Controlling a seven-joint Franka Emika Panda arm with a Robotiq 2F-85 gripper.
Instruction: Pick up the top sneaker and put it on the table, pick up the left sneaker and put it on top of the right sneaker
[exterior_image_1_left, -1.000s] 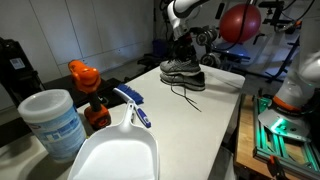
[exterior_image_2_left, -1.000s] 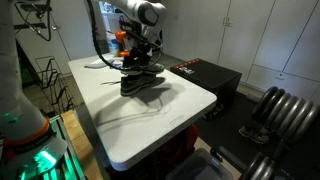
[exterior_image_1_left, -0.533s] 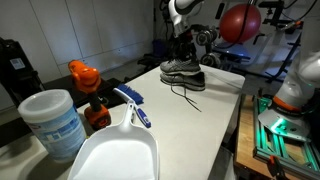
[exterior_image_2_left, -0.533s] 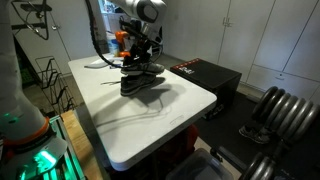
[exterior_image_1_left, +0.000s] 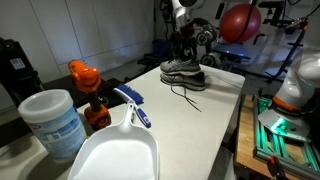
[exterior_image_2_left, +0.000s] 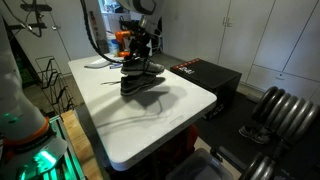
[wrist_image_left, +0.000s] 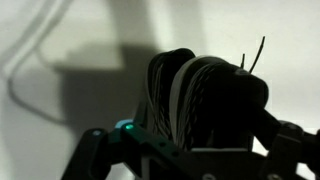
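On the long white smooth-topped table (exterior_image_1_left: 215, 110) (exterior_image_2_left: 110, 115), toward its far end, a dark grey mesh sneaker with pale sole stripes (exterior_image_1_left: 182, 72) (exterior_image_2_left: 140, 76) (wrist_image_left: 205, 95) sits stacked on another, its black laces (exterior_image_1_left: 186, 97) trailing across the tabletop toward the near edge. The black Robotiq gripper (exterior_image_1_left: 186, 42) (exterior_image_2_left: 140, 45) hangs just above the stack. Its fingers are spread; whether they touch the shoe, I cannot tell.

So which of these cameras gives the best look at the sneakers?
An exterior view shows the sneakers best: side-on, lit, laces trailing. The other exterior view shows them smaller and darker; the wrist view shows a dark close-up from above.
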